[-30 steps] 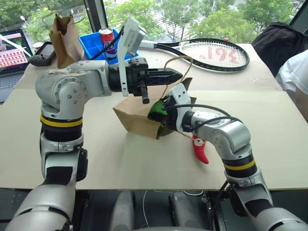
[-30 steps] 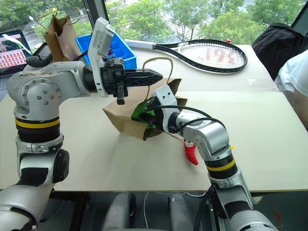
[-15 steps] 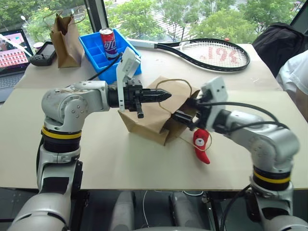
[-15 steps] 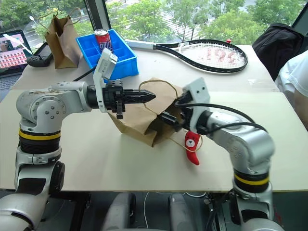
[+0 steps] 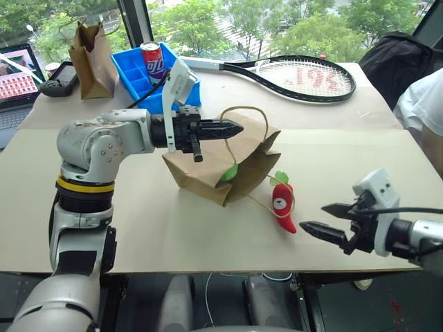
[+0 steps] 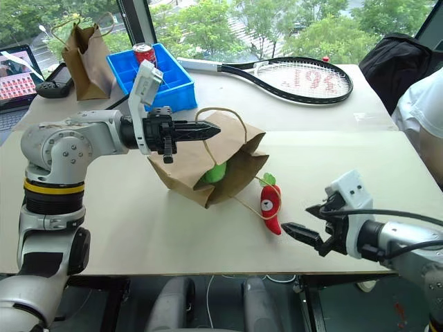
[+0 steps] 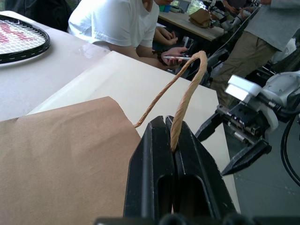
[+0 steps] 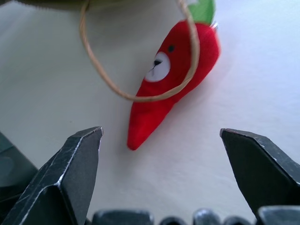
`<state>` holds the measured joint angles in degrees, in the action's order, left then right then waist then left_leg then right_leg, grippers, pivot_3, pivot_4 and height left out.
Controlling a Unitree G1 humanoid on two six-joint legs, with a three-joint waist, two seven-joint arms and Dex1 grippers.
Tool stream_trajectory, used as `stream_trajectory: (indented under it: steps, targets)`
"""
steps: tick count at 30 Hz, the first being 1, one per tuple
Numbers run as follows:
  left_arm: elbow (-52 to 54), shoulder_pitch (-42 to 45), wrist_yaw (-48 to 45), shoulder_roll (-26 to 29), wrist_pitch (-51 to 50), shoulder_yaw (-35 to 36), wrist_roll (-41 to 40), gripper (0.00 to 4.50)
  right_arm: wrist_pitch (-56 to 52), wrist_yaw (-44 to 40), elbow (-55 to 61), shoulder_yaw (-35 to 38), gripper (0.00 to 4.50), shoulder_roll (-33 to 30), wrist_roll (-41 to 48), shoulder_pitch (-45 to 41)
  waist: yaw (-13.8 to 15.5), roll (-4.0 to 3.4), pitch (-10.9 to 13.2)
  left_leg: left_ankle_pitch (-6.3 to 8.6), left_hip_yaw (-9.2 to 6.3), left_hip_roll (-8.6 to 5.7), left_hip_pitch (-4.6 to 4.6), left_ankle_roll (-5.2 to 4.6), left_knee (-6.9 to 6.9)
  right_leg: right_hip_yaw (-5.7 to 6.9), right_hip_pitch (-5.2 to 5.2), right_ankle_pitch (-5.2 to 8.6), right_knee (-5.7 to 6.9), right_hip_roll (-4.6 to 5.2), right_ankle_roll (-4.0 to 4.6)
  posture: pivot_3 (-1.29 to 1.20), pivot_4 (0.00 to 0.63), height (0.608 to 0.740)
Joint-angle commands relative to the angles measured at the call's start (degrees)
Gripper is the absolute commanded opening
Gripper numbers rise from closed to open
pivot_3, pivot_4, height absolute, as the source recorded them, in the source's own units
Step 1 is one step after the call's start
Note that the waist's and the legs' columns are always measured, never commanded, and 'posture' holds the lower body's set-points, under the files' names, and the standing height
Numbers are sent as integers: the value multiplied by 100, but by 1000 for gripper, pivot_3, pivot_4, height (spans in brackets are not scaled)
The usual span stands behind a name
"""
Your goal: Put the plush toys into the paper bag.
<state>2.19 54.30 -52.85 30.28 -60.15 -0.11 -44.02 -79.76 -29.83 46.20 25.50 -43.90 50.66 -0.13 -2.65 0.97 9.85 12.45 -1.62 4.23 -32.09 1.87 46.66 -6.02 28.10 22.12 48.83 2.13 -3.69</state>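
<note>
The light-brown paper bag (image 5: 208, 173) lies on its side, mouth toward the table's front right. My left gripper (image 5: 239, 128) is shut on its upper cord handle (image 7: 187, 93) and holds the mouth lifted. The lime-green plush (image 5: 230, 171) sits just inside the mouth. On the table right of the bag lies the red chili plush (image 5: 282, 206), with the bag's lower handle loop (image 8: 140, 96) draped across it. My right gripper (image 5: 312, 216) hovers open to the right of the chili near the table's front edge, pointing at it, with nothing between its fingers.
A narrower brown bag (image 5: 93, 59), a blue bin (image 5: 142, 79) with a soda can (image 5: 152, 55) and a tennis racket (image 5: 304, 76) lie at the back. A laptop (image 5: 14, 76) is far left. A person in a white shirt (image 5: 426, 104) sits at the right edge.
My right gripper pulled out of the bag mouth, swung right and back toward the table's front edge, and opened; the green plush stayed in the bag. The left gripper kept its hold on the handle.
</note>
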Motion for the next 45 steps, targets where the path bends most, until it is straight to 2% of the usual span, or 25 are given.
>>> stream_trajectory:
  steps: [1, 4, 7, 13, 18, 23, 25, 28, 32, 36, 39, 45]
  targets:
    - [49, 202, -83, 48, 112, 31, 14, 0, 435, 362, 63, -503, 4472, 232, -296, -10, 12, 0, 0, 0, 1, 0, -1, 0, 1, 0, 0, 0, 0, 0, 0, 0, 150, 658]
    - [36, 230, -95, 47, 115, 50, 8, 0, 801, 673, -198, -1154, 4472, 437, -778, -68, 14, 0, 0, 0, 1, 0, -3, 0, 0, -1, -1, -1, -7, 0, 1, 0, 150, 658]
    - [36, 242, -86, 33, 133, 51, 21, 0, 1155, 889, -549, -1484, 3790, 648, -1177, -5, 7, 0, 0, 0, 0, 0, -4, 0, 0, 0, -2, -6, -10, 0, 9, 0, 150, 658]
    - [37, 252, -59, 36, 122, 120, -3, 0, 1420, 626, -557, -1225, 1618, 266, -1339, 301, 22, 1, -1, 0, 1, 0, 1, 0, 1, 0, -8, -7, -10, 0, 6, 0, 150, 658]
    - [31, 257, -37, -7, 152, 155, -27, 0, 1762, -106, -799, -273, 69, -793, -1628, 1008, 116, 1, 0, 0, -1, -10, -6, 0, 0, 0, -11, -7, -21, 7, 6, 0, 150, 658]
    - [24, 288, -43, -62, 163, 195, -76, 0, 2531, -952, -1436, 599, 69, -1782, -2338, 1758, 168, -2, 1, 0, -1, -19, -9, 0, 0, -4, -24, -12, -52, 13, -3, 0, 150, 658]
    - [34, 288, -40, -90, 161, 194, -91, 0, 2520, -1287, -1387, 853, 69, -1999, -2067, 1467, 149, -2, 1, 0, -1, -19, -8, 0, 0, -4, -28, -14, -59, 13, -8, 0, 150, 658]
    - [48, 279, -26, -131, 160, 183, -84, 0, 2378, -1722, -1044, 851, 69, -2261, -1422, 767, 64, -1, 2, 0, 0, -19, -2, 0, 0, -8, -33, -16, -59, 12, -12, 0, 150, 658]
    - [49, 276, -25, -168, 168, 160, -53, 0, 1912, -1862, -704, 314, 69, -2480, -316, -485, 19, -3, 4, 0, -4, -19, 3, 0, -3, -5, -41, -16, -59, 11, -12, 0, 150, 658]
    - [12, 301, -15, -192, 140, 175, -59, 0, 1718, -1793, -578, -599, 69, -2503, 130, -1378, 52, 4, 8, 0, -8, -19, 1, 0, -4, 0, -52, -27, -75, 13, 6, 0, 150, 658]
    - [-33, 338, -29, -156, 164, 158, -7, 0, 1767, -1691, -633, -1302, 69, -2252, 118, -1881, 70, 5, 9, 0, -8, -26, -3, 0, -3, 0, -55, -26, -82, 19, 5, 0, 150, 658]
    - [35, 341, 37, -166, 140, 207, -46, 0, 2049, -1676, -1023, -2457, 69, -1925, -570, -2371, 67, 4, 10, 0, -7, -27, -1, 0, -4, 0, -56, -28, -84, 21, 4, 0, 150, 658]
